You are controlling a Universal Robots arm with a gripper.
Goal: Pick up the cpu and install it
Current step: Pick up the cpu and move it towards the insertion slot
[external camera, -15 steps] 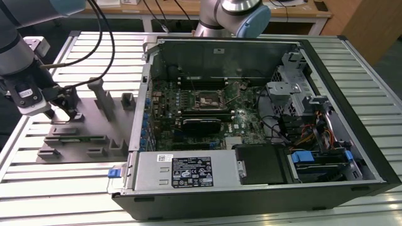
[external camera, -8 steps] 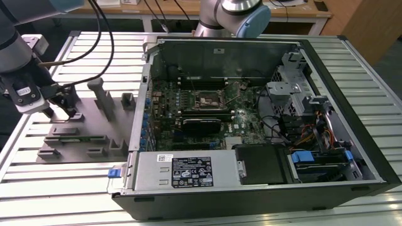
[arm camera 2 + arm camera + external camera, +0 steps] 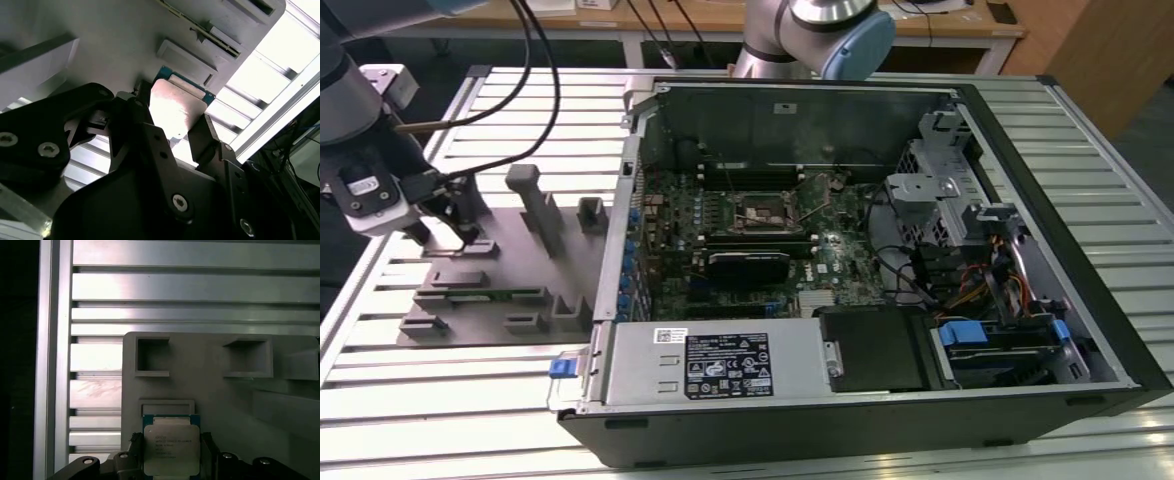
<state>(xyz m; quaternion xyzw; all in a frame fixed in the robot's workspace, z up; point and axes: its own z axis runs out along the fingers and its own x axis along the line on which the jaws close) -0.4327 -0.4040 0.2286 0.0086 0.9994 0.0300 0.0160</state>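
Here, on the exterior view's left, the gripper (image 3: 447, 232) hangs low over the grey holder plate (image 3: 520, 285), well apart from the open computer case (image 3: 881, 120). In both wrist views its fingers (image 3: 202, 137) pinch the cpu (image 3: 171, 445) by opposite edges, metal top showing

No print is clear enough to read. A black label (image 3: 727, 365) with white marks and a small white sticker (image 3: 670, 335) sit on the power supply (image 3: 640, 385), lower middle of the exterior view. A small white tag (image 3: 364, 187) is on the arm (image 3: 350, 110) at that view's left. The cpu (image 3: 171, 450) lid carries faint print lines in the first wrist view, unreadable.
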